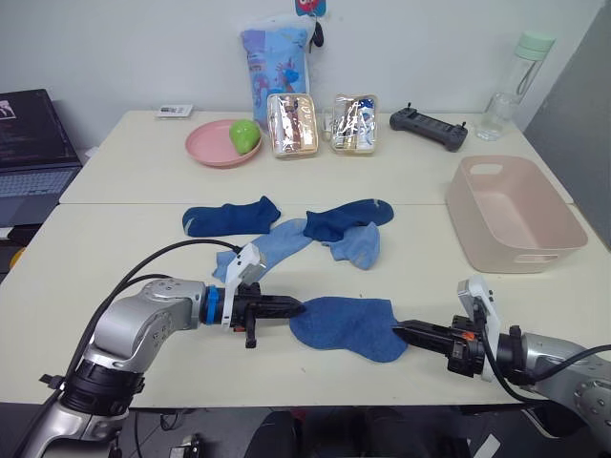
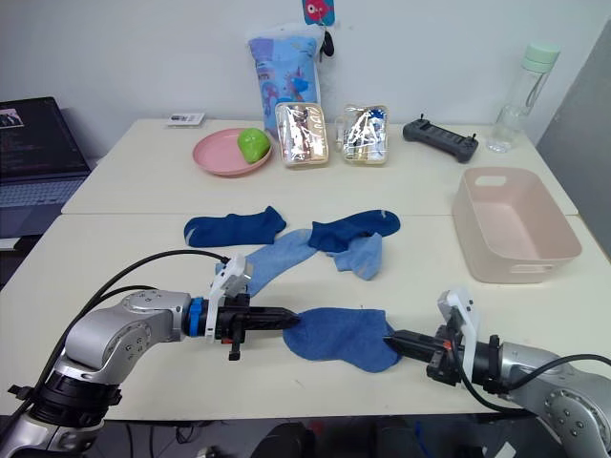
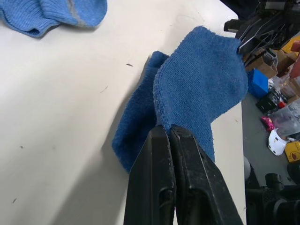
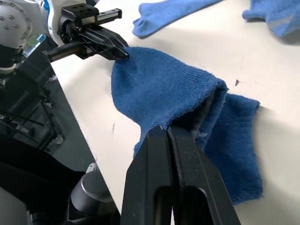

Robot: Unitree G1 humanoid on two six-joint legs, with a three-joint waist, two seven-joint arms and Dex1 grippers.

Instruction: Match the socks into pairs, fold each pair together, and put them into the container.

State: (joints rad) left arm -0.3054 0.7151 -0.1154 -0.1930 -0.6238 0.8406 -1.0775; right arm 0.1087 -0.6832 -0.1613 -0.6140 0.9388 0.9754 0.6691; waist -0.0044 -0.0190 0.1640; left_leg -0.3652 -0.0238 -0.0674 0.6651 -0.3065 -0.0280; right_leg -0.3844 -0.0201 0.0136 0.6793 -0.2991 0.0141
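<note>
Left wrist view: left gripper (image 3: 169, 129) and right gripper (image 4: 167, 129) each pinch the medium-blue sock pair (image 1: 346, 326) (soft, limp) by opposite edges.

**Right wrist view: blue sock pinched at both ends**

The right gripper (image 4: 168, 133) has its two black fingers pressed together on the edge of a medium-blue sock (image 4: 164, 93). The sock is lifted into a ridge, with a folded layer lying flat on the pale table (image 4: 290, 79). At the far end of the sock, the left gripper (image 4: 123, 50) pinches the fabric. Beyond it lie a lighter blue sock (image 4: 171, 10) and another blue sock (image 4: 274, 16), apart from each other.
</note>
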